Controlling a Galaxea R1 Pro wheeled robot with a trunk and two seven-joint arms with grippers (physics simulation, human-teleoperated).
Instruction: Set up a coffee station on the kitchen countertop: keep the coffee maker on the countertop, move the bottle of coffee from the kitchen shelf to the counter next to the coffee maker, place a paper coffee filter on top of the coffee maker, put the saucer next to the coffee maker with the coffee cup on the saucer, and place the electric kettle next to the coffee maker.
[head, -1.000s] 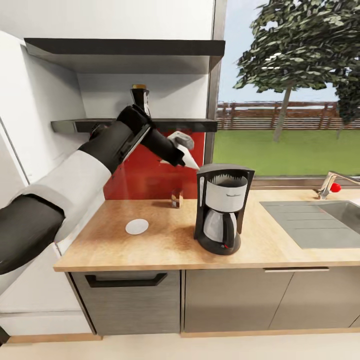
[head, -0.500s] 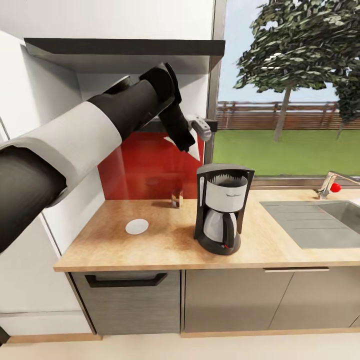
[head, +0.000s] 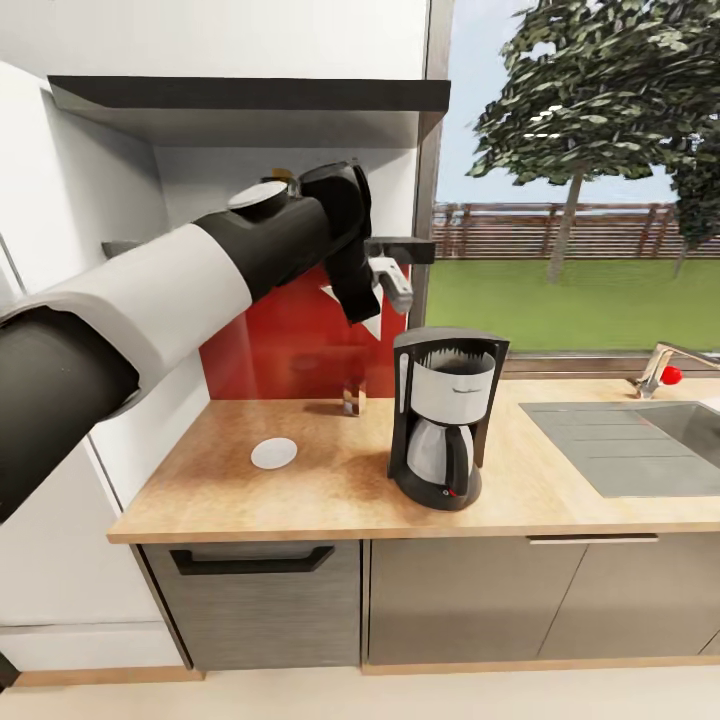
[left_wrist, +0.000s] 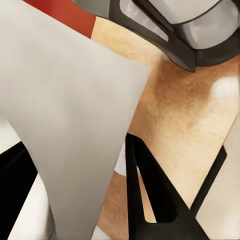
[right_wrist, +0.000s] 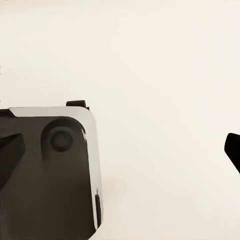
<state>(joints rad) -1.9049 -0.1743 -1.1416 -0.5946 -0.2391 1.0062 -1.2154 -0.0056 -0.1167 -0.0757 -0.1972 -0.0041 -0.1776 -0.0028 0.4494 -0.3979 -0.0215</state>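
Left gripper (head: 378, 300) clamped on white paper cone filter (head: 373, 325), lower than half a second ago, above-left of black drip coffee maker (head: 445, 418) on beige wood-grain countertop (head: 560, 500) | left wrist: filter (left_wrist: 70, 130) pinched, black finger (left_wrist: 150, 190) beside | right wrist: gripper state unclear

Left arm (head: 200, 280) covers most of the kitchen shelf (head: 405, 247) and nearly all of the bottle of coffee (head: 283, 178). Paper coffee filter (head: 372, 325) shows as a white tip below the left claw (head: 385, 300); claw's grip unclear in head view. Wrist view crops the coffee maker (left_wrist: 170, 30). Small object (head: 352, 397) at the table (head: 300, 490) back: too blurry to identify.
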